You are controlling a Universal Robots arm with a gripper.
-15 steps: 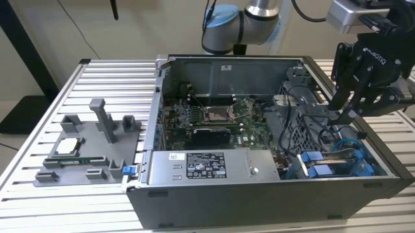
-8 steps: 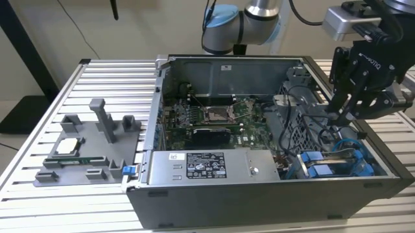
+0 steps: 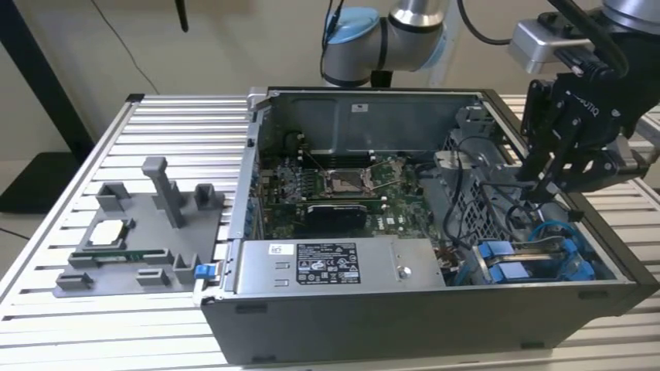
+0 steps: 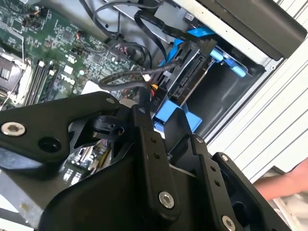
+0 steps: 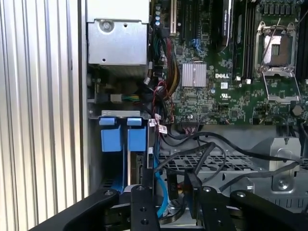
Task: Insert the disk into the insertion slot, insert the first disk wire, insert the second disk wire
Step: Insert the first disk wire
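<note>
Tool [image 3: 542,191] just above the disk [image 4: 190,79]

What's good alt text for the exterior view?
A robot arm's gripper hangs above an open computer case near the blue-railed insertion slot, at the exterior view's right. A grey fixture tray sits on the slatted table at its left.

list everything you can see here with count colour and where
table: 1, silver, under everything
case: 1, grey, open, on table
motherboard: 1, green, inside case
power supply: 1, grey, inside case
fixture tray: 1, grey, on table, exterior view's left
slot: 1, grey with blue tabs, inside case, exterior view's right
disk: 1, blue caddy, in slot
cables: several, black and blue, by slot
arm: 1, grey and blue, behind case
gripper: 1, black, above case near slot
</note>
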